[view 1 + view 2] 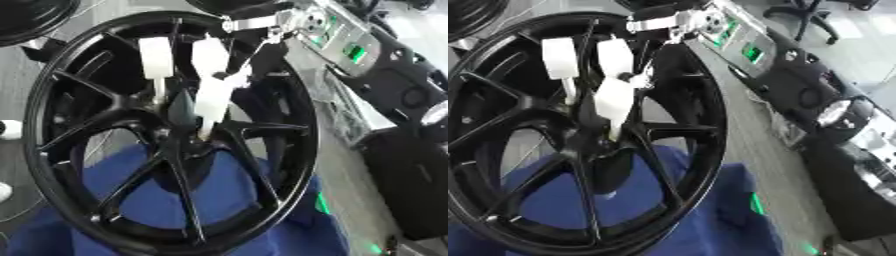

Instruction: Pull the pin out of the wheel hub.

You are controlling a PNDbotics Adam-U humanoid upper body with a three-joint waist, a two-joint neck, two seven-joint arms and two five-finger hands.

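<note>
A large black spoked wheel [105,210] stands tilted on a blue cloth [219,200]. Its hub [179,137] lies at the centre, where the spokes meet. My right hand [213,95], black and silver, reaches in from the upper right of the left eye view to the white blocks standing on the hub. The lowest white block stands beside the hub's centre on a stem, which may be the pin. A thin metal rod [159,94] runs down beside it towards the hub. The block hides how the pin sits. My left hand shows in no view.
My right arm [750,50], black and silver with green lights, stretches from the top centre towards the right. A black case [855,195] stands on the grey floor at the right. Another black tyre [31,17] is at the top left corner.
</note>
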